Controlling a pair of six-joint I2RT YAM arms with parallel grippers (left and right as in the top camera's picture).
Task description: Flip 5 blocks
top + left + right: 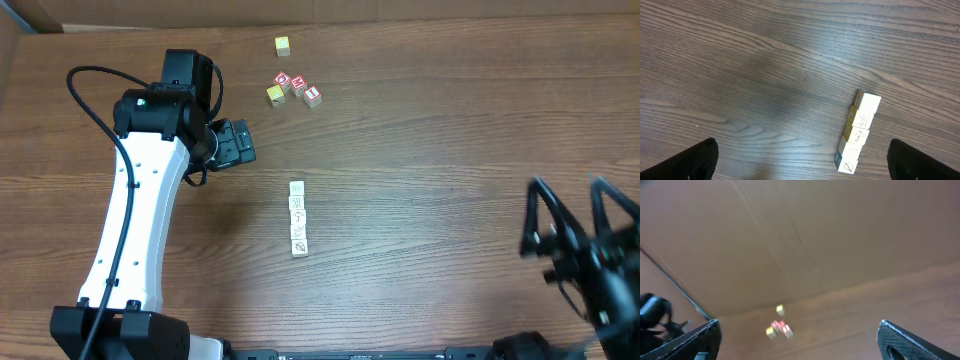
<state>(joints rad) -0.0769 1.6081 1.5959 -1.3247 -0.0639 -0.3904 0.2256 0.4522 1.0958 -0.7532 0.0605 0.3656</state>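
- The five cream blocks (298, 218) lay in one straight row, touching face to face, near the middle of the wooden table (440, 150), with dark line drawings facing up.
- The left gripper (235, 143) hung above the table, up and left of the row, jaws spread wide and holding nothing.
- The right gripper (572, 215), blurred at the right edge, was also wide open and empty, well apart from the row.
- Three red-faced cubes (298, 86) and two yellow cubes (283, 44) sat near the far edge.

red-faced cubes (298, 86) clustered beside yellow cube (275, 95); second yellow cube (283, 44) apart, near far edge
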